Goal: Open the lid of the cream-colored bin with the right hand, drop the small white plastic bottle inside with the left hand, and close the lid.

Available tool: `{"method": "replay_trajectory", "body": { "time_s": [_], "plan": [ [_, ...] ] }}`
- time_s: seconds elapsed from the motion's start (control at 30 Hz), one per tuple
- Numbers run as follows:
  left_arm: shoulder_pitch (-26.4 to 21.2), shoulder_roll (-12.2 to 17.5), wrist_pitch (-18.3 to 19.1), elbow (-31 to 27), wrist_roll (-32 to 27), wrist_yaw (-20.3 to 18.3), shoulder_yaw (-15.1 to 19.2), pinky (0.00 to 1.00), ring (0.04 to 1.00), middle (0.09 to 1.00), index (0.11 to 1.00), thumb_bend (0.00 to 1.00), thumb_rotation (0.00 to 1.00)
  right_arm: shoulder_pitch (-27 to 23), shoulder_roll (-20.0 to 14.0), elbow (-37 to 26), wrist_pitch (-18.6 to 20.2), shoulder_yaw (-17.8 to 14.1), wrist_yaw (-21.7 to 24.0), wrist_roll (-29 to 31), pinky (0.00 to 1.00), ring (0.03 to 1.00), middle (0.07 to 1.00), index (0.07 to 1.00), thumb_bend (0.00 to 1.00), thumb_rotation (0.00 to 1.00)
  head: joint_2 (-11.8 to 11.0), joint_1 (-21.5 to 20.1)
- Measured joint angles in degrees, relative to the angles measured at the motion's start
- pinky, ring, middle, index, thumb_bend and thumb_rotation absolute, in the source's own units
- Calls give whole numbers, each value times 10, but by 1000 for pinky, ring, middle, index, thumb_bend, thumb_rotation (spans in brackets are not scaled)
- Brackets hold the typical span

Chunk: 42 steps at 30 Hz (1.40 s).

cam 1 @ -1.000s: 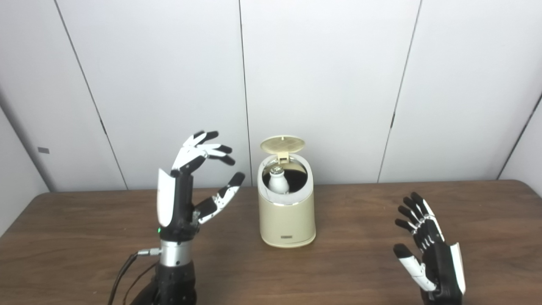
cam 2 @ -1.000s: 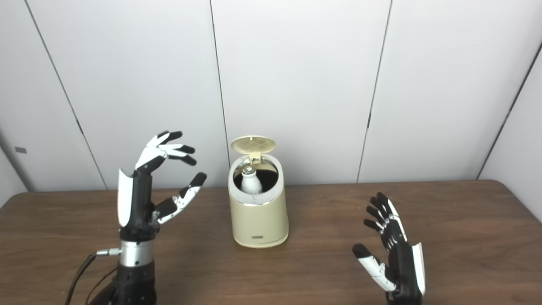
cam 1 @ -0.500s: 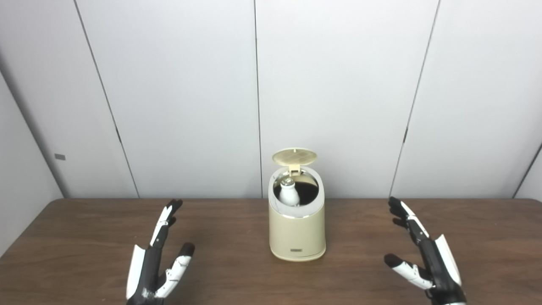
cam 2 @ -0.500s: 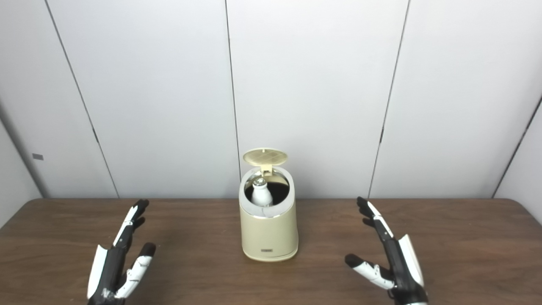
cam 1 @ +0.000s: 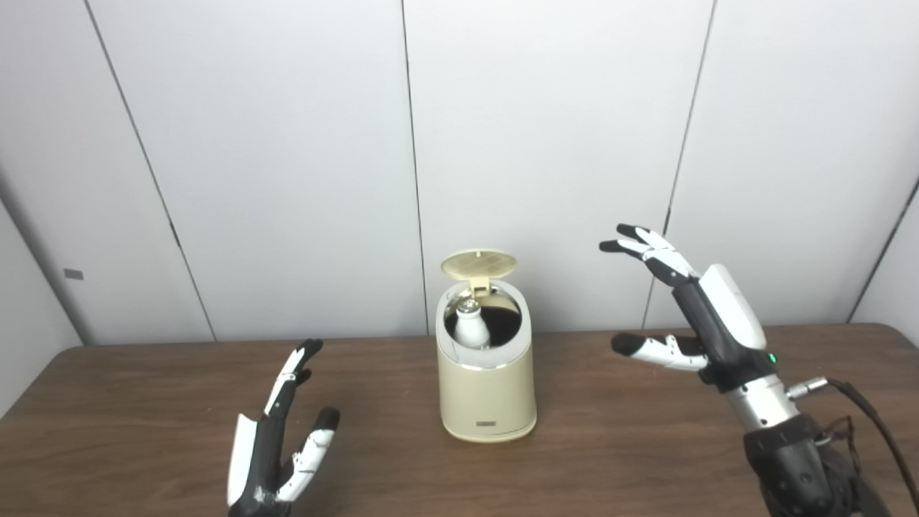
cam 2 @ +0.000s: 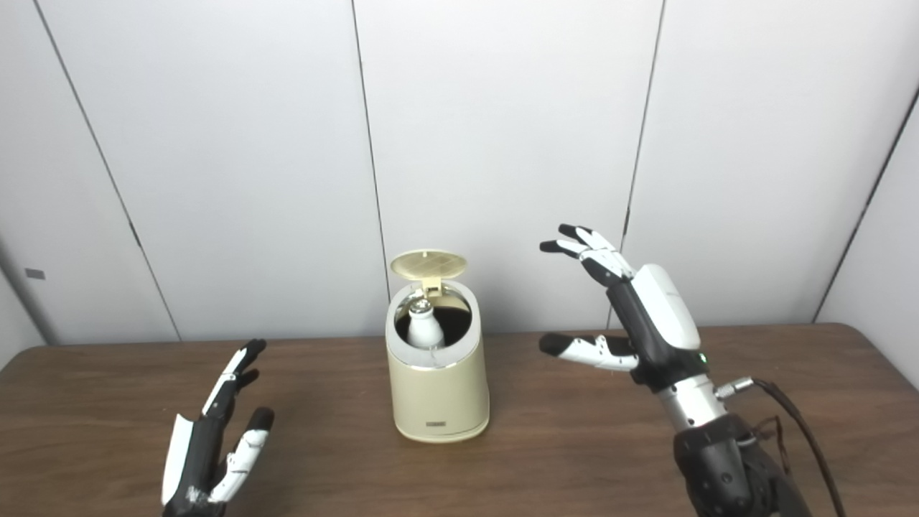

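Observation:
The cream-colored bin (cam 1: 488, 388) stands at the middle of the brown table (cam 1: 143, 402). Its round lid (cam 1: 479, 263) is tipped up and open at the back. The small white plastic bottle (cam 1: 471, 327) stands inside the bin, its silver cap showing in the opening. My right hand (cam 1: 682, 309) is open and raised to the right of the bin, about level with the lid, fingers pointing left toward it and apart from it. My left hand (cam 1: 276, 445) is open and empty, low over the table at the front left.
Grey wall panels (cam 1: 546, 143) stand right behind the table's far edge. A cable (cam 1: 861, 416) runs from my right wrist.
My right hand has risen from low over the table to lid height and moved toward the bin. My left hand dropped from beside the bin to low at the front left. The camera shifted.

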Motion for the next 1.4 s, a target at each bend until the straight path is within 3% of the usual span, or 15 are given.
{"method": "replay_trajectory", "body": {
  "time_s": [0.13,0.33,0.47,0.77,1.33,1.4],
  "plan": [
    [1,0,0,1,5,1,1,912,945,950,922,647,841,-40,0,-1,38,8,32,-12,876,1000,980,780,909,878,4,0],
    [1,-4,0,1,26,13,3,934,946,940,889,623,821,-91,-1,0,65,34,69,-44,848,1000,1000,795,974,943,8,2],
    [1,-4,0,1,30,15,4,933,943,936,873,627,818,-116,-3,8,81,55,93,-70,905,1000,1000,789,989,935,10,2],
    [2,-4,0,1,24,16,6,908,934,931,852,623,795,-167,-1,58,100,97,124,-111,908,1000,998,781,997,933,11,4],
    [4,-6,0,-2,36,33,9,863,908,902,821,617,772,-195,8,104,118,133,155,-144,964,1000,1000,753,976,935,15,9],
    [4,-7,0,-2,36,34,9,863,906,900,820,622,769,-196,10,106,120,138,158,-145,936,1000,1000,756,973,937,16,11]
  ]
}}
